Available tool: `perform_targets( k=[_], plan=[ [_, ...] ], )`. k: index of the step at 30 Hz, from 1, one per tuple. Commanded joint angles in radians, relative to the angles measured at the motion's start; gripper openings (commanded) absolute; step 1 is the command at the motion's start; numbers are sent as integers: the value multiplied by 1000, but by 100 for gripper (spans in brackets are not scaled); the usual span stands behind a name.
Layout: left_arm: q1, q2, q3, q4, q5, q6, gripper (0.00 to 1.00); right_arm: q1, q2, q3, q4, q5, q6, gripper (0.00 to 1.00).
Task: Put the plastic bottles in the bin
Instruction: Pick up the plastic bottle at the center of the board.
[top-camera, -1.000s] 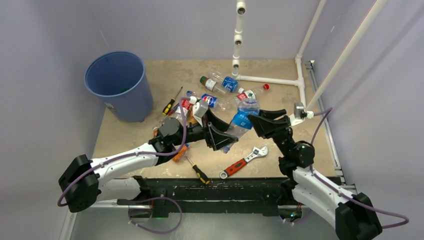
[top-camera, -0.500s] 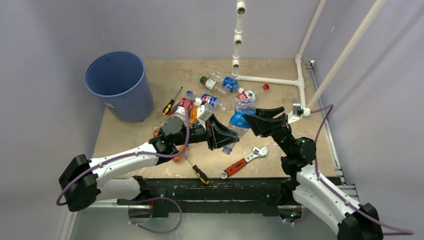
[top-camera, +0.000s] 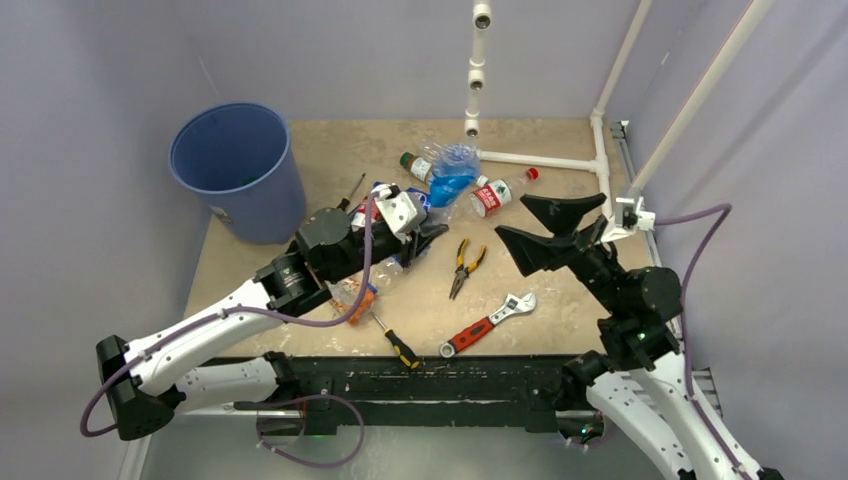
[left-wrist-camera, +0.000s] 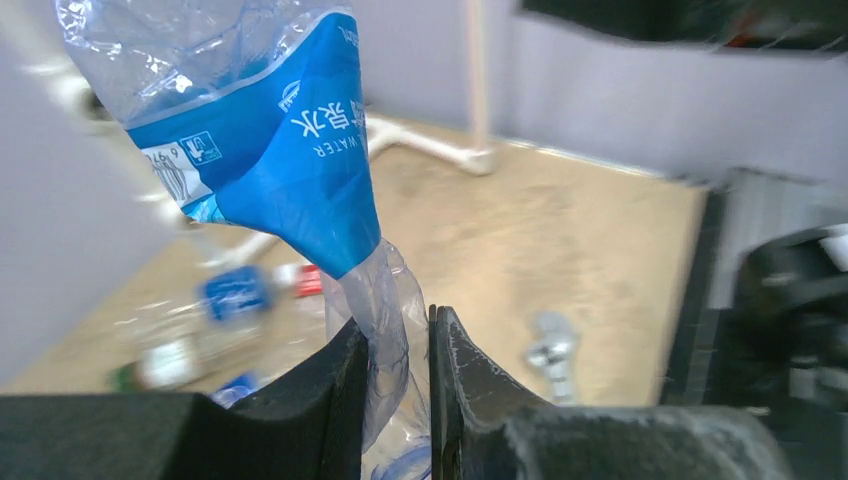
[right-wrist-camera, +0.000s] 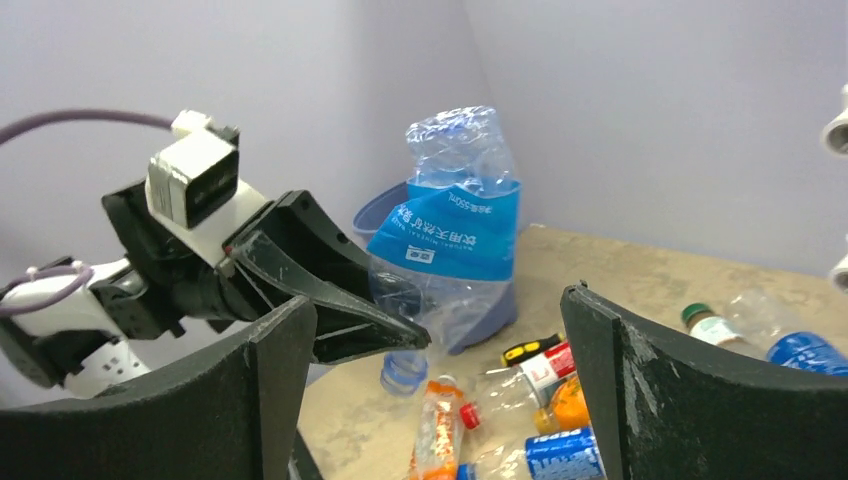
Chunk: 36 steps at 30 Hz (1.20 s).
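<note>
1. Crushed bottle (left-wrist-camera: 270, 150): thin clear plastic, creased, with a glossy blue label.
2. Left gripper (left-wrist-camera: 398, 335): matt black, scuffed edges.
3. Bin (top-camera: 255, 200): smooth blue plastic.
4. Table (top-camera: 550, 135): matt, speckled tan.
5. Wrench (top-camera: 490, 322): bright metal, red grip.

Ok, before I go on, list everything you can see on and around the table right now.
Table: one, tan, under everything.
Bin: one, blue, far-left corner.
Held bottle: one, crushed, clear with a blue label, raised above the table.
Loose bottles: several, clear with blue, red or orange, heaped mid-table; some are hidden, so no exact count.
Pliers: one, yellow-and-black handles, centre.
Wrench: one, red handle, near the front edge.
Screwdrivers: two; one yellow-and-black near the front edge, one thin shaft showing beside the bin.
Pipe frame: one, white, far right.
Left gripper: black, shut on the held bottle.
Right gripper: black, open, empty, raised at the right.
</note>
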Motion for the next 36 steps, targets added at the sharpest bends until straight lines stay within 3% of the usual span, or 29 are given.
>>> perform_targets(
  k=[1, 7, 10, 11, 20, 29, 36],
  plan=[
    [-26, -33, 19, -155, -339, 441, 0, 4, -24, 81, -189, 90, -48, 96],
    [-164, -13, -177, 164, -688, 1107, 0, 3, 48, 180, -269, 33, -6, 97],
    [-202, 4, -326, 441, -753, 1480, 0, 4, 82, 243, -334, 20, -44, 97],
    [-207, 6, -330, 458, -753, 1542, 0, 3, 93, 266, -374, 20, -63, 97],
    [-317, 79, -325, 547, -732, 1761, 0, 3, 293, 393, -585, -62, -181, 97],
    [-366, 154, -291, 438, -686, 1812, 0, 4, 332, 421, -702, -61, -207, 98],
    [-391, 169, -292, 368, -675, 1820, 0, 3, 329, 327, -764, -88, -198, 99]
  ],
)
